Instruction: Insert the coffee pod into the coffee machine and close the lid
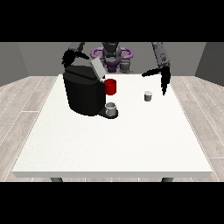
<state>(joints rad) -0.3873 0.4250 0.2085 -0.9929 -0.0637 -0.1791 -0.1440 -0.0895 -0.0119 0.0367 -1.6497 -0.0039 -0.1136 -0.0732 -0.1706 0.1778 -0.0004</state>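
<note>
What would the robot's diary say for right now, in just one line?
coffee pod: on table, untouched | coffee machine lid: open | hand at view's right: open, above the pod | hand at view's left: behind machine

There are no words, numbers, labels or signs to read anywhere. The black coffee machine [83, 92] has no name or brand on it. The small coffee pod [148, 96] has no writing. The red cup [110, 86] and the white worktop [113, 140] are plain too.
</note>
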